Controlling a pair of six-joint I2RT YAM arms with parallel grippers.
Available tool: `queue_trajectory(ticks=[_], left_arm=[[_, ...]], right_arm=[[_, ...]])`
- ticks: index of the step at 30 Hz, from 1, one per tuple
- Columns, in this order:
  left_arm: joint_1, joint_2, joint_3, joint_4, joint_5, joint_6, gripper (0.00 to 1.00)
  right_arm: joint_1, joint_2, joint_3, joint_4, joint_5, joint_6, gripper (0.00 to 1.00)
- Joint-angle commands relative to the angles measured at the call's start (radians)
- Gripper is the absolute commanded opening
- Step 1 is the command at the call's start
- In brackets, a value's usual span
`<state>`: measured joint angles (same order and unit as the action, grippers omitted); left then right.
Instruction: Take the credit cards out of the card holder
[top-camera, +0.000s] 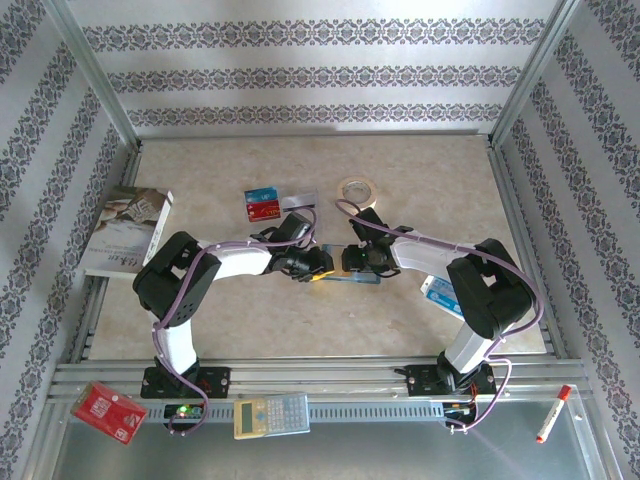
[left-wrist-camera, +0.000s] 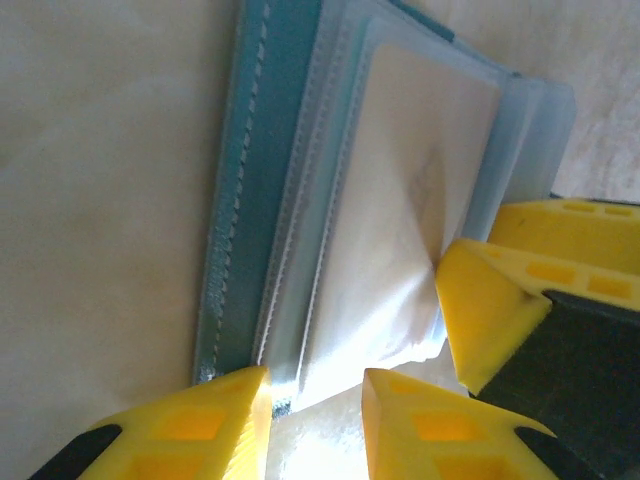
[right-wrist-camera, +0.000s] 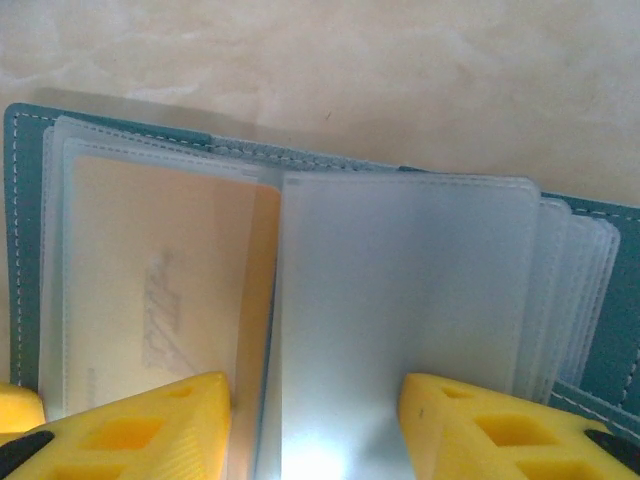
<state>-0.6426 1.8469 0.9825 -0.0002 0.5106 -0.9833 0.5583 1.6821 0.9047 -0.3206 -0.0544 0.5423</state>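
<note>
At the stitched teal card holder (left-wrist-camera: 245, 200), left gripper (left-wrist-camera: 312, 385) and right gripper (right-wrist-camera: 312, 390) gape.

From above we barely see the small flat teal folding card holder (top-camera: 355, 281): the left gripper (top-camera: 318, 270) and right gripper (top-camera: 350, 265) sit right on top of it. In the right wrist view its bottom runs off frame, and the pale gold credit card (right-wrist-camera: 160, 280) sits behind a frosted clear plastic sleeve (right-wrist-camera: 58, 280), print too smeared to read. Whether the left gripper's actually pinching anything, we can't tell.
</note>
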Motion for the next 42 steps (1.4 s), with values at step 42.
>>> queue_trajectory(ticks=[42], left_arm=[[-0.039,0.07,0.043,0.039,0.052,-0.018,0.31]], right_arm=[[-0.038,0.096,-0.082,0.012,-0.148,0.05,0.46]])
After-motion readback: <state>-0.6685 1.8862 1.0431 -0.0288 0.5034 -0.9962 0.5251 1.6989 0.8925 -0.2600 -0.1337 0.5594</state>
